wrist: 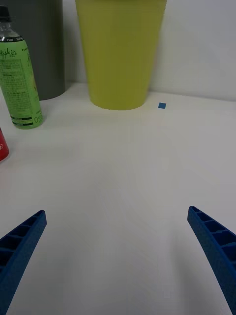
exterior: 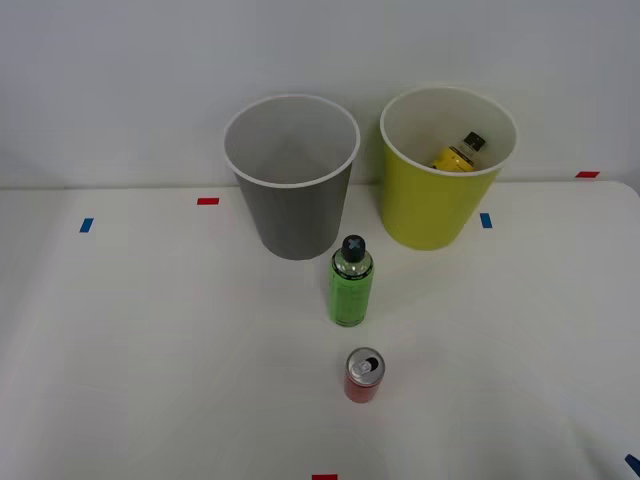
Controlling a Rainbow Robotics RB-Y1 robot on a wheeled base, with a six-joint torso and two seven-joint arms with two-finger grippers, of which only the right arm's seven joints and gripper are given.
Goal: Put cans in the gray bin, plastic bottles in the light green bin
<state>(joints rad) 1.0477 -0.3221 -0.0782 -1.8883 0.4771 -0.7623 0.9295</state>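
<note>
You are looking at a white table (exterior: 130, 340), carrying a gray bin (exterior: 292, 215), light green bin (exterior: 432, 205), green bottle (exterior: 351, 283), red can (exterior: 363, 376), bits of tape (exterior: 208, 201).

Smooth matt white counter (exterior: 130, 340), faintly sheened, dotted with flat red and blue tape marks (exterior: 208, 201). Matt gray plastic on the gray bin (exterior: 292, 215), pale smooth inside. Slightly glossy yellow-green plastic on the light green bin (exterior: 432, 210). Clear glossy plastic on the green-labelled bottle (exterior: 351, 285), printed shiny label, black ridged plastic cap. Glossy red-painted metal on the can (exterior: 363, 376), bare silver metal top. Ribbed matt blue plastic on the end effector (wrist: 118, 256) fingers (wrist: 22, 241).
</note>
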